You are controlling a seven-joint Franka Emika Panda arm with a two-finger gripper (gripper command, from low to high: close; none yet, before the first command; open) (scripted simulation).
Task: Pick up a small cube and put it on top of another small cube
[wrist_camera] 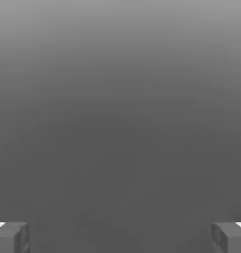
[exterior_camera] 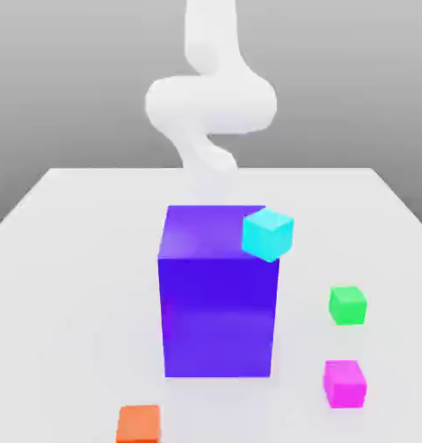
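The gripper (wrist_camera: 120,238) is spread wide and empty, probably to straddle the magenta cube (exterior_camera: 343,384), near on the exterior view's right (handily apart from the purple block (exterior_camera: 218,317)).

In the exterior view, the white arm (exterior_camera: 211,104) comes down from the top, near the middle. It makes a wide bend, which is lying almost horizontal, and below this bend a thinner part goes downward and a little toward the exterior view's right. In the hand view, the gripper (wrist_camera: 120,239) is open: its two fingers (wrist_camera: 9,238) stand well apart, one facing the other, with nothing held between them.
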